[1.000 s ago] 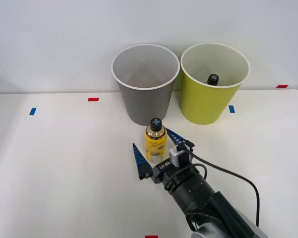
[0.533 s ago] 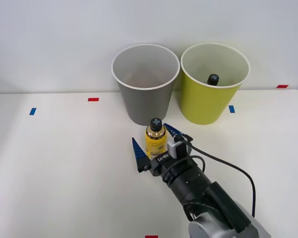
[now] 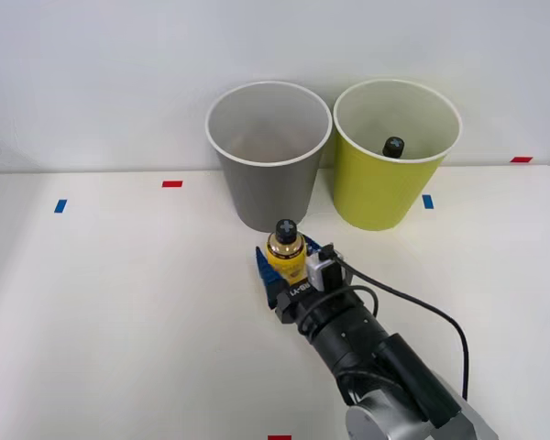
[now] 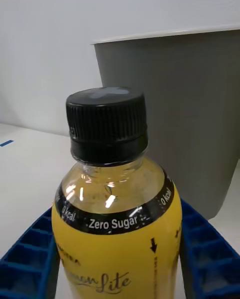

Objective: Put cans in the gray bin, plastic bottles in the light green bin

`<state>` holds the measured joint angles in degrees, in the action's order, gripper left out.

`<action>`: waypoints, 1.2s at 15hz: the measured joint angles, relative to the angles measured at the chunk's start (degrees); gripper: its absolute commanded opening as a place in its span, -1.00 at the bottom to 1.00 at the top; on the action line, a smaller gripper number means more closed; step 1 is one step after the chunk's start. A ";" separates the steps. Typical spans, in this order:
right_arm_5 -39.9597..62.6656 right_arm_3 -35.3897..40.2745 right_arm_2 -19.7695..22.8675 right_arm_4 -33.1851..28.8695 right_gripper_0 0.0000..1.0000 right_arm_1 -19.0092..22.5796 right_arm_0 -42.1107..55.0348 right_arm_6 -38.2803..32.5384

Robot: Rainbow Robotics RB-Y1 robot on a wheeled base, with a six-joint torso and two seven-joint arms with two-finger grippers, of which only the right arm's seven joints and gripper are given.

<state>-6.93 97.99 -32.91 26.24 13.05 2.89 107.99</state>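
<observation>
Gray bin [image 3: 269, 156] upright at the table's [image 3: 119, 293] far edge, light green bin [image 3: 396, 151] just beside it on the right, a black-capped bottle [image 3: 393, 146] inside. In front of the gray bin: yellow bottle [image 3: 285, 252] upright on the table, clamped between the right gripper's [image 3: 289, 266] blue fingers [image 4: 30, 254].

Second bottle [image 3: 393, 146] mostly hidden inside light green bin [image 3: 385, 197], only cap visible
</observation>
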 measured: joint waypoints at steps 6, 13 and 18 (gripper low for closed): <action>-0.61 0.09 0.99 -0.65 -1.00 -0.22 2.17 1.00; -3.45 4.53 2.29 -0.64 -1.00 -1.47 3.70 0.84; 3.69 13.51 6.27 0.41 -1.00 -2.03 3.71 -0.33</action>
<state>-3.23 111.50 -26.64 26.65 11.02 6.60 107.66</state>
